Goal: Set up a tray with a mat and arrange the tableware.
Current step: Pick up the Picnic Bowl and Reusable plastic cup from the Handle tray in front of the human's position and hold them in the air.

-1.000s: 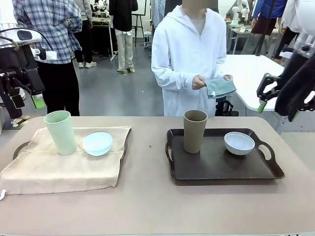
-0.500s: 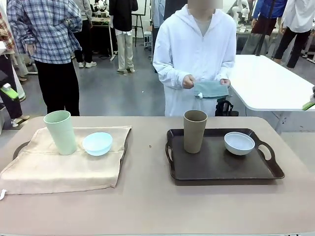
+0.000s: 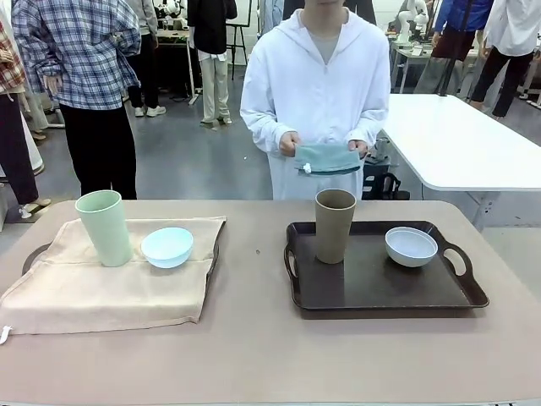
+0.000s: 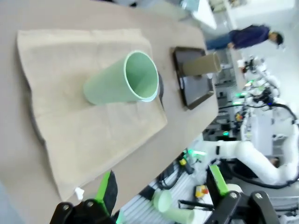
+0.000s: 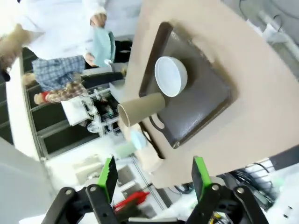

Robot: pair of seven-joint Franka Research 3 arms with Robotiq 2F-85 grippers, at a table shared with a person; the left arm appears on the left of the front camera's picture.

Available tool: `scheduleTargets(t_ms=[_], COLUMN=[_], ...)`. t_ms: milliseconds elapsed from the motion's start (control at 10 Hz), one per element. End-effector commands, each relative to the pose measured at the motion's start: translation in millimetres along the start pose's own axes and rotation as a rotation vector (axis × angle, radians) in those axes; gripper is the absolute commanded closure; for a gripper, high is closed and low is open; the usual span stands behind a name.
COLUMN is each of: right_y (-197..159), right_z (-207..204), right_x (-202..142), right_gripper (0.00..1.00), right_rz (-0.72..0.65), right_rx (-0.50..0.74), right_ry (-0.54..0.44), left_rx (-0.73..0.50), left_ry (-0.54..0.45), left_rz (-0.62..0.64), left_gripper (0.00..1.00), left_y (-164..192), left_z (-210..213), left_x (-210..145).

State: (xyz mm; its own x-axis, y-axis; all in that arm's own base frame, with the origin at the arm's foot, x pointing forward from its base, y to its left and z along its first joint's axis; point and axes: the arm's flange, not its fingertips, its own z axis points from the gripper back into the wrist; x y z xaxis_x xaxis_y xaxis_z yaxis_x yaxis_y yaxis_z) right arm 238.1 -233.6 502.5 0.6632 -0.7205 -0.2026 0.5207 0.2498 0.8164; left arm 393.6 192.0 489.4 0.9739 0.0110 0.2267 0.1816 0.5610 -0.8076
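Observation:
On the left, a pale green cup [image 3: 103, 227] and a light blue bowl [image 3: 167, 247] stand on a beige mat [image 3: 110, 283] that covers a tray. To the right, a tan-brown cup [image 3: 335, 225] and a white bowl [image 3: 411, 245] sit in a bare dark brown tray [image 3: 380, 288]. My left gripper [image 4: 161, 189] hangs open high off to the side of the green cup [image 4: 121, 81] and the mat [image 4: 70, 121]. My right gripper [image 5: 154, 175] is open too, high off to the side of the dark tray [image 5: 205, 105], the white bowl [image 5: 170, 76] and the tan cup [image 5: 140, 108].
A person in a white hoodie stands at the far edge, both hands holding a folded teal cloth [image 3: 328, 158], which also appears in the right wrist view [image 5: 103, 44]. Bare tabletop lies between the two trays and along the front edge. Other people stand farther back.
Both arms have pulled out of the front view. The person has stepped to the left, bringing the teal cloth in front of the body with both hands.

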Motion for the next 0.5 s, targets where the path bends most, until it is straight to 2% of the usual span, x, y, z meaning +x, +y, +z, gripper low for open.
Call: scheduleTargets(t_ms=[0,200,400], right_y=[-33.9,-47.9,-45.0], right_z=[10.0,21.3,20.5], right_x=[8.4,10.2,10.2], right_gripper=[0.17,0.17,0.17], right_rz=[-0.060,-0.083,-0.076], right_rx=[0.099,0.114,0.112], right_ry=[-0.001,-0.006,0.003], left_rx=[-0.075,-0.137,-0.140], left_ry=[-0.020,0.090,0.166], left_rz=[-0.010,-0.018,-0.016], left_gripper=[0.00,0.00,0.00], left_y=[4.3,13.4,12.0], left_z=[21.8,39.3,40.1], left_x=[-1.5,-13.3,-10.5])
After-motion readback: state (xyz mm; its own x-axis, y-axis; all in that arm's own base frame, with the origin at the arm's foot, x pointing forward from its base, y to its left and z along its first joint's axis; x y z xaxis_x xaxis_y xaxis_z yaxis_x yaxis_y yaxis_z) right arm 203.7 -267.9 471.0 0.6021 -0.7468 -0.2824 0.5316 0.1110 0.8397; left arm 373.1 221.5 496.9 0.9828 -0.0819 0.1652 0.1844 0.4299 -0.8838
